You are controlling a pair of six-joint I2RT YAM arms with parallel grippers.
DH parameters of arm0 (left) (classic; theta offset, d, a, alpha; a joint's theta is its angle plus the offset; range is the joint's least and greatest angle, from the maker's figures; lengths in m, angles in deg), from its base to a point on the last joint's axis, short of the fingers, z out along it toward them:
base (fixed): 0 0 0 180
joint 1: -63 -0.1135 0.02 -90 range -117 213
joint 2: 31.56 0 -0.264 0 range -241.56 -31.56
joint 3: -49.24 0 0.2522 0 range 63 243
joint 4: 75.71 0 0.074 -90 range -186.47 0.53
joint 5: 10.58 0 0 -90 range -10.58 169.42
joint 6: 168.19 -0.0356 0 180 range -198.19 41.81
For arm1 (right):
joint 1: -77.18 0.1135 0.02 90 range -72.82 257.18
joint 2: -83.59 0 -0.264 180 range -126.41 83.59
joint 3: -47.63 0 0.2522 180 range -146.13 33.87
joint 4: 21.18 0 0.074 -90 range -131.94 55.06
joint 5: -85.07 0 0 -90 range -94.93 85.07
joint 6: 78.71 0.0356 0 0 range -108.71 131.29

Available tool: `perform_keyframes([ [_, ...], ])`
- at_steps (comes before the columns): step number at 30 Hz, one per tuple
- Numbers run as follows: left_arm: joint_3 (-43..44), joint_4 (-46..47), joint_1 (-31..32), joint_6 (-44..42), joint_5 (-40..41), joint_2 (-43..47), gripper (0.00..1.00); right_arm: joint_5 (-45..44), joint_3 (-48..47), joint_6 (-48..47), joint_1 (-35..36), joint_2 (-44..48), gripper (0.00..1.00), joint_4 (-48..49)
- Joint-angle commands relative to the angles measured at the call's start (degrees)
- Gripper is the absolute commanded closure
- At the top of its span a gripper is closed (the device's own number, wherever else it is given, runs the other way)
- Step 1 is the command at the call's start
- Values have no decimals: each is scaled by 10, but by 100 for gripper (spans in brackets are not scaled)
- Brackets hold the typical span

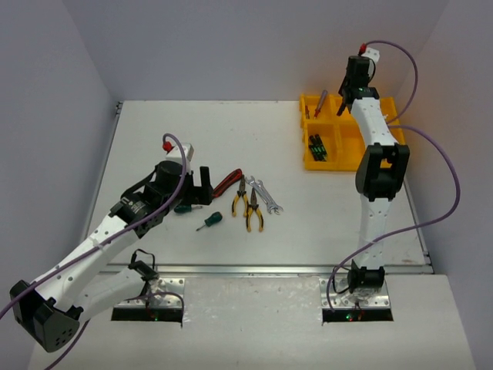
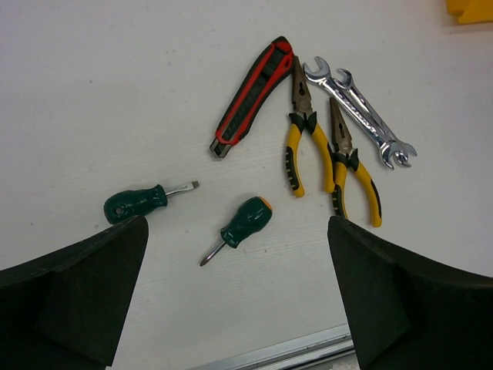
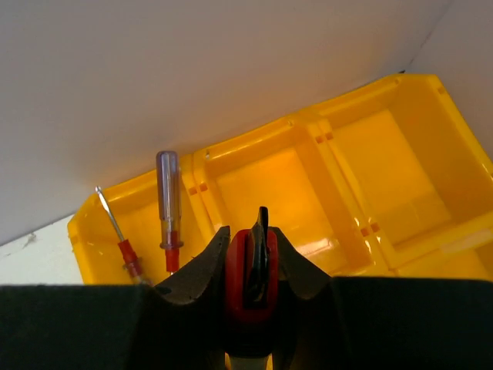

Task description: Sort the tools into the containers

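Right wrist view showed the right pincer (image 3: 250, 231) pinching a red cutter (image 3: 248, 274) tight between its two fingers. It hung over the yellow tray (image 3: 308, 127), which sat at the far right corner of the table (image 1: 192, 131). The box under the cutter seemed to be the middle one of the far row, and it looked bare. Two screwdrivers (image 3: 168, 208) leaned in the box next to it.

The job now, I think, was to drop the cutter into that bare box. To do it well, the arm should go down first, so the cutter sat low inside the walls. It should keep over the middle of the box, away from the walls between boxes. Then the fingers should spread slowly. Let go from high up, and the cutter could bounce off a rim or land with the screwdrivers.

The left pincer (image 1: 204, 181) was spread wide and held nothing. It hung over the tools near the middle of the table: two green screwdrivers (image 2: 243, 223), two pliers (image 2: 308, 146), two wrenches (image 2: 362, 116) and a second cutter (image 2: 254, 96). None of them touched its fingers.
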Motion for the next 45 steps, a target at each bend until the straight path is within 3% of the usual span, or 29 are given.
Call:
perform_keyframes([
  [1,3,32,2,-16,-33,-2,0,-19,-14,-45,-19,-30,100,111],
  [9,1,35,2,-18,-35,-4,0,13,-31,-14,-34,-90,100,119],
  [10,1,35,2,-18,-35,-4,0,16,-31,-14,-34,-93,94,117],
  [11,2,35,2,-18,-37,-5,0,21,-30,-14,-35,-96,71,116],
  [13,2,35,2,-19,-37,-6,0,28,-32,-14,-35,-93,45,109],
  [17,2,35,2,-19,-38,-8,0,39,-32,-10,-35,-69,12,91],
  [19,3,35,2,-19,-40,-9,0,45,-35,-5,-35,-55,1,80],
  [24,9,36,2,-15,-55,-31,0,93,-35,40,-34,3,1,38],
  [30,63,12,2,20,-68,-120,0,202,5,93,-6,111,1,-84],
  [33,96,8,2,25,-50,-212,0,267,89,73,33,200,1,-129],
  [36,144,3,-6,5,-25,-307,0,347,239,42,70,313,1,-146],
  [41,265,-38,-19,-24,-22,-456,0,440,530,56,98,516,1,-44],
  [45,320,-39,-28,-94,-60,-544,0,468,638,69,98,610,1,-13],
])
